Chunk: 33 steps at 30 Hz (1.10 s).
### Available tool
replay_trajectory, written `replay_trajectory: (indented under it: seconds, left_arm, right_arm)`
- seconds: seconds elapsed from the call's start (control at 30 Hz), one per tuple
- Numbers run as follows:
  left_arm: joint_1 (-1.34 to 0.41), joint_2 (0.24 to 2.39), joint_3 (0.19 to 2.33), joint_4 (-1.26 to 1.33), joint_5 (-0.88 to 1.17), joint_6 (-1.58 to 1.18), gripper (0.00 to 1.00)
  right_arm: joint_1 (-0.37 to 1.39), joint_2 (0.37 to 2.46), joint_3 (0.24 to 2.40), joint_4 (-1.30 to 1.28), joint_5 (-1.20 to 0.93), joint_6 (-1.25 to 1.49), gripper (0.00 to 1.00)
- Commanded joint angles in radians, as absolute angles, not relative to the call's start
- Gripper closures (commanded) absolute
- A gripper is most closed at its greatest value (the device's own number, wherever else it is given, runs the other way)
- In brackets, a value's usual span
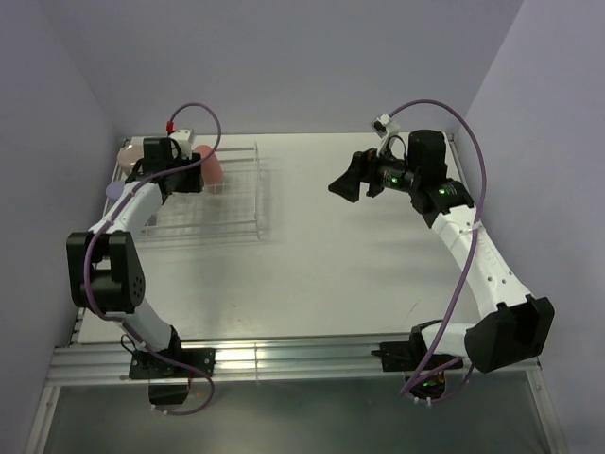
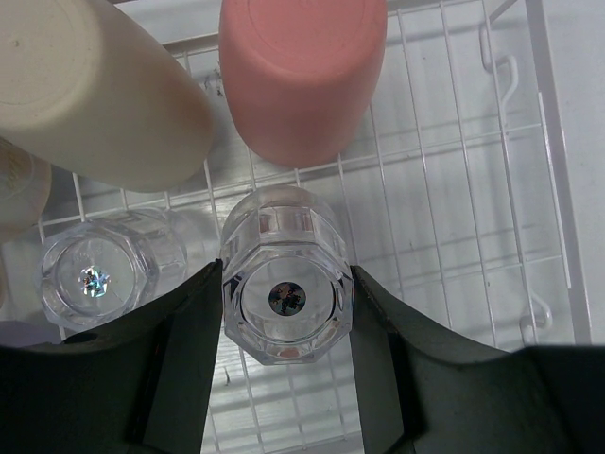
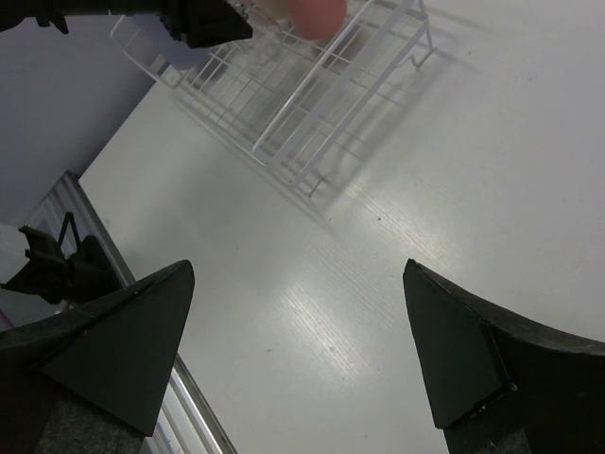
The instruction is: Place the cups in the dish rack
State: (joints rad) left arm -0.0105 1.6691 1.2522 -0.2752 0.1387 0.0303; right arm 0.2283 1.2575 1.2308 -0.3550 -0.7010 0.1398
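The white wire dish rack [image 1: 241, 203] stands at the table's back left. My left gripper [image 1: 189, 175] reaches into it. In the left wrist view my left gripper [image 2: 285, 279] is closed around a clear glass [image 2: 286, 236], both fingers touching its sides; the glass stands upside down on the rack bars [image 2: 454, 189]. A second clear glass [image 2: 95, 279] stands to its left. A tan cup [image 2: 95, 95] and a coral-red cup [image 2: 302, 76] stand behind them. The coral-red cup [image 1: 210, 167] also shows from above. My right gripper [image 1: 342, 184] is open and empty above the table's middle [image 3: 299, 268].
A lavender cup [image 1: 115, 190] and a pale cup [image 1: 129, 151] show at the rack's left end, partly hidden by my left arm. The right wrist view shows the rack [image 3: 284, 104] far off. A metal rail [image 1: 284, 355] runs along the near edge. Purple walls close in on both sides.
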Motion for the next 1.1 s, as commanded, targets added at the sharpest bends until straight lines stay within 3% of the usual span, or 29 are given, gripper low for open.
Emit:
replay_trajectory:
  seconds: [0.0, 0.3, 0.4, 0.43, 0.5, 0.53, 0.6, 0.67, 1.07]
  left_arm:
    - [-0.018, 1.689, 1.247, -0.219, 0.137, 0.048, 0.90]
    - [-0.018, 1.729, 1.243, -0.210, 0.138, 0.051, 0.80]
    - [-0.018, 1.735, 1.252, -0.219, 0.143, 0.048, 0.69]
    - [-0.017, 1.735, 1.250, -0.222, 0.143, 0.046, 0.60]
    - [-0.020, 1.732, 1.249, -0.224, 0.143, 0.048, 0.52]
    - [-0.020, 1.730, 1.250, -0.230, 0.140, 0.046, 0.39]
    - [-0.020, 1.726, 1.252, -0.238, 0.138, 0.049, 0.26]
    - [-0.020, 1.714, 1.253, -0.247, 0.141, 0.048, 0.03]
    - [-0.073, 1.436, 1.311, -0.322, 0.204, 0.083, 0.01]
  right_arm:
    - [0.219, 1.266, 1.278, -0.354, -0.721, 0.129, 0.00]
    - [0.219, 1.276, 1.287, -0.362, -0.733, 0.130, 0.00]
    - [0.219, 1.279, 1.287, -0.365, -0.735, 0.135, 0.00]
    - [0.219, 1.279, 1.289, -0.365, -0.739, 0.133, 0.00]
    - [0.218, 1.281, 1.290, -0.364, -0.738, 0.133, 0.00]
    - [0.219, 1.282, 1.292, -0.365, -0.739, 0.133, 0.00]
    - [0.219, 1.284, 1.293, -0.365, -0.739, 0.132, 0.00]
    - [0.219, 1.284, 1.295, -0.367, -0.741, 0.132, 0.00]
    - [0.210, 1.241, 1.282, -0.365, -0.693, 0.112, 0.00]
